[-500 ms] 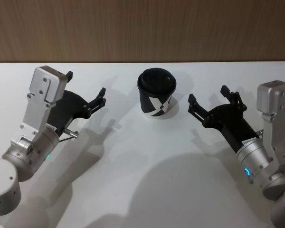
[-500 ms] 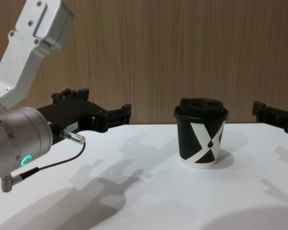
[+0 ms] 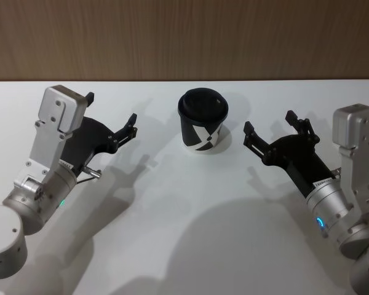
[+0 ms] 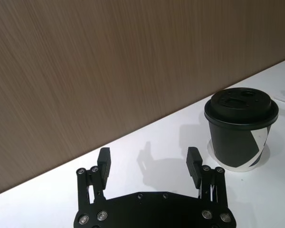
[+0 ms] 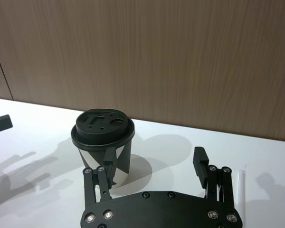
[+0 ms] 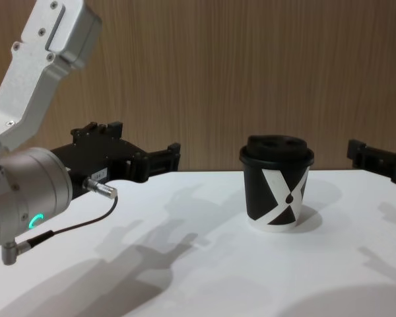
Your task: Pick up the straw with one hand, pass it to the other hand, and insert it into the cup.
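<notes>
Straw (image 5: 242,190) lying flat on the white desk (image 3: 184,215), over toward its right side, just beside the right gripper (image 3: 269,121), which hangs wide open with nothing in it. The cup (image 3: 203,120) stands upright near the middle of the far edge. Left gripper (image 3: 111,107) on the other side, spread wide too, empty.

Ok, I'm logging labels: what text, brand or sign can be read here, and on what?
Cup: white X-shaped mark with a black drop; no words.
Left gripper: white sticker, too small to read.
Right gripper: white label, too small to read.
</notes>
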